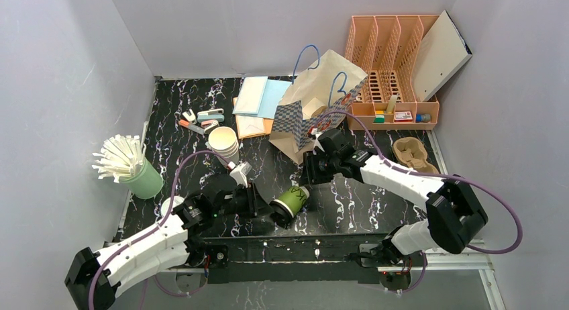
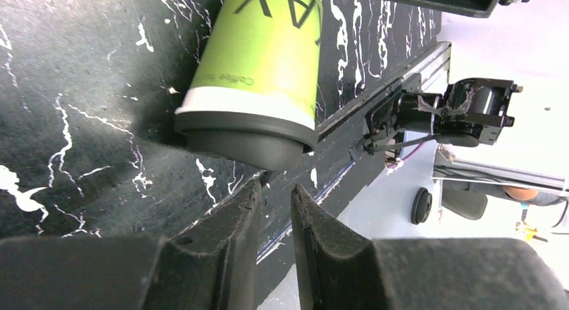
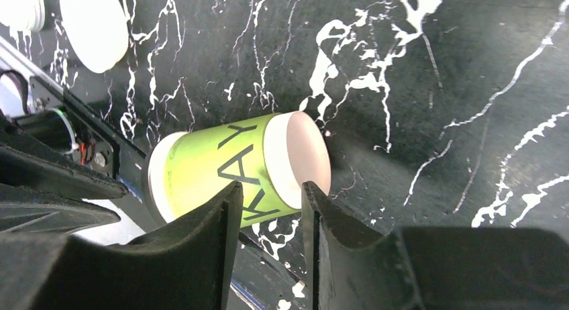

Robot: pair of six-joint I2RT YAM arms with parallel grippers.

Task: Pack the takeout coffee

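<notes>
Your takeout coffee (image 1: 290, 202) lies on its side; left gripper (image 2: 275, 189) jaws narrow, empty; right gripper (image 3: 272, 189) likewise.

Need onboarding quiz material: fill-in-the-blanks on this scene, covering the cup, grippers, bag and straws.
1. The cup lies on its ___.
2. It lies ___ the left gripper and the right gripper, held by neither.
3. The bag has ___ handles.
4. The straws stand on the ___ gripper's side.
Missing words: side; between; blue; left.
</notes>
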